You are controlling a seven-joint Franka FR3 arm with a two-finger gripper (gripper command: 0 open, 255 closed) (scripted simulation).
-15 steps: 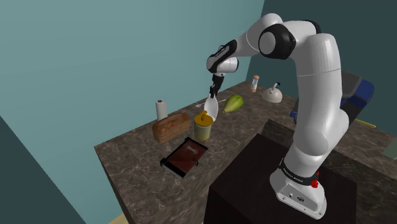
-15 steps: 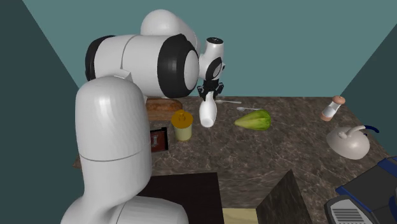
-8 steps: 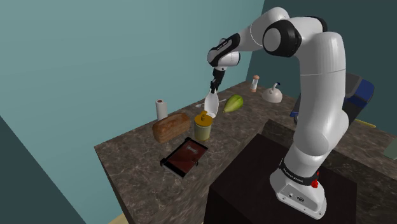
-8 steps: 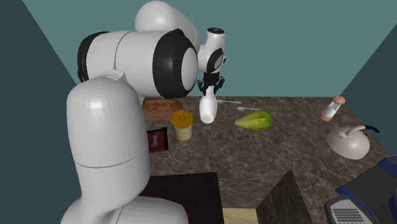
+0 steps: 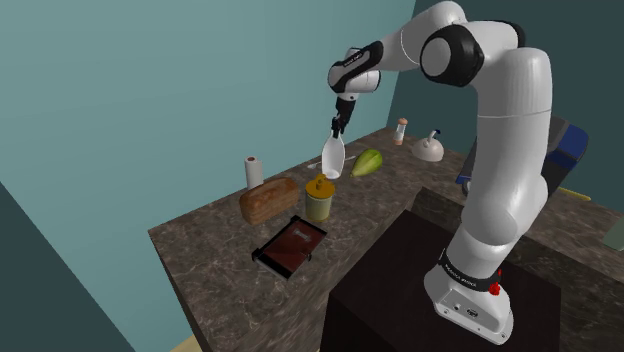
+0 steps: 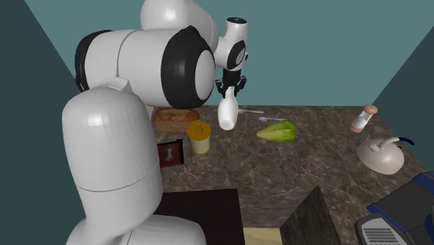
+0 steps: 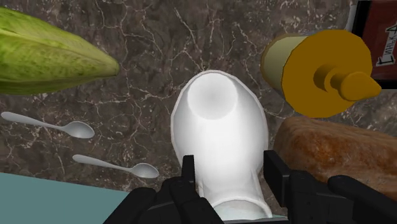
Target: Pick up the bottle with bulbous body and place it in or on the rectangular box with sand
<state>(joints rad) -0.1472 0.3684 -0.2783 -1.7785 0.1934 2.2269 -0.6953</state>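
Fingers of the tool (image 5: 337, 128) are clamping the white bottle (image 5: 333, 161) by its neck, bulb-down above the tabletop (image 5: 215, 262); the dark red box (image 5: 292, 247) is lying toward the shoulder view's lower left.

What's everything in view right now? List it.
bottle: 1, white, held above counter
box: 1, dark red, on counter
jar: 1, yellow lid, beside box
loaf: 1, brown, behind box
paper roll: 1, white, behind loaf
vegetable: 1, green, near spoons
spoons: 2, grey, counter's back edge
shaker: 1, white, beside kettle
kettle: 1, white, counter's far end
counter: 1, dark marbled
stand: 1, dark, against counter
arm: 1, white
gripper: 1, black, shut on bottle
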